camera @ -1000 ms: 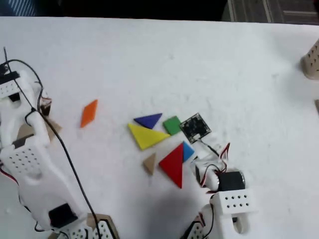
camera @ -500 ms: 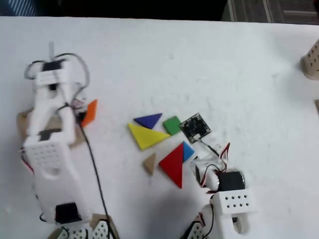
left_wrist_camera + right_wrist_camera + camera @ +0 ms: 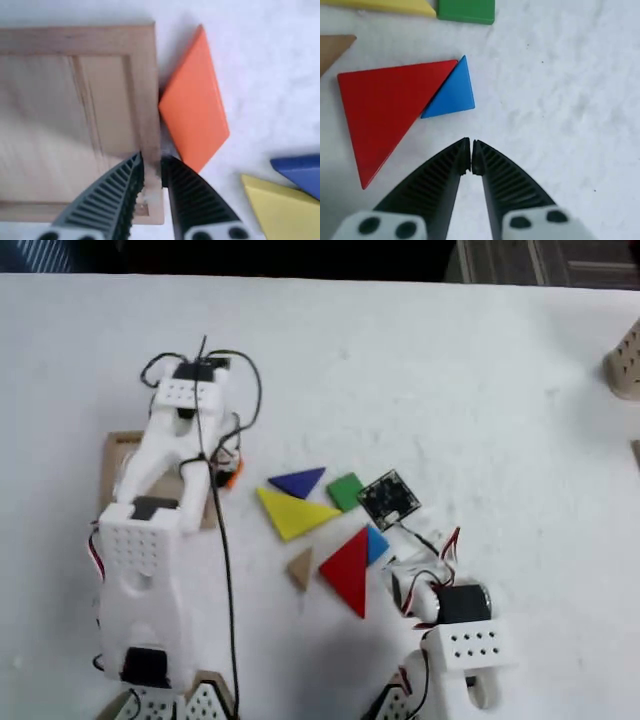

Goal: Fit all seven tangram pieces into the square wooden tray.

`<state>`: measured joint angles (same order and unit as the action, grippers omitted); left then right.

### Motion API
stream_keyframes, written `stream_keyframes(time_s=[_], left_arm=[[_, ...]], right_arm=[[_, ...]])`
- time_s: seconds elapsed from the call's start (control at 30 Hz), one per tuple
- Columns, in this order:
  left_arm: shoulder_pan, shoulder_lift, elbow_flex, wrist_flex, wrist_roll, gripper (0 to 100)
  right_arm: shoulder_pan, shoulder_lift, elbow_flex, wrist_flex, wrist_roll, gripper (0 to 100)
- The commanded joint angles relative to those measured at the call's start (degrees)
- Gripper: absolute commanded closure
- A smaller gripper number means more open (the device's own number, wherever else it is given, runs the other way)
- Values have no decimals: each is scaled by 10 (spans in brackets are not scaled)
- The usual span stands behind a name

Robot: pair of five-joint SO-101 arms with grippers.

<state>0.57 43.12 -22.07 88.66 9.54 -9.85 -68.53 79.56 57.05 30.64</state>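
Note:
The square wooden tray (image 3: 122, 452) lies at the left under my left arm. My left gripper (image 3: 152, 167) is shut on the tray's (image 3: 75, 100) rim near one corner. The orange parallelogram (image 3: 192, 110) touches that rim from outside; a sliver of this orange piece (image 3: 232, 476) peeks out beside the arm. In mid-table lie a dark blue triangle (image 3: 298, 481), green square (image 3: 345, 491), yellow triangle (image 3: 292, 512), tan triangle (image 3: 300, 568), red triangle (image 3: 349, 568) and small blue triangle (image 3: 377, 543). My right gripper (image 3: 471, 155) is shut, empty, just short of the blue triangle (image 3: 451, 95) and red triangle (image 3: 385, 110).
A beige perforated object (image 3: 625, 362) stands at the table's right edge. The white table runs wide and bare to the back and right. The left arm's cable (image 3: 222, 540) trails across the table between the tray and the pieces.
My left arm has swung right and away from the front edge, dragging the tray with it. The tray's rim has pushed the orange piece to the right. The right arm stayed still.

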Motion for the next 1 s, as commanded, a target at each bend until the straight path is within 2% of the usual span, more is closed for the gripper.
stream_keyframes(time_s=[0.0,0.2,0.5,0.83,0.97], left_arm=[[79,1,-1,-9,34,979],[145,-51,64,-34,67,979],[208,-209,252,-175,70,978],[201,-233,264,-168,65,976],[200,-259,269,-168,39,976]], right_arm=[[-6,-12,-4,-13,11,979],[-6,-12,-4,-13,11,978],[-6,-11,-4,-13,10,978],[-6,-11,-4,-13,10,978],[-6,-11,-4,-13,11,978]])
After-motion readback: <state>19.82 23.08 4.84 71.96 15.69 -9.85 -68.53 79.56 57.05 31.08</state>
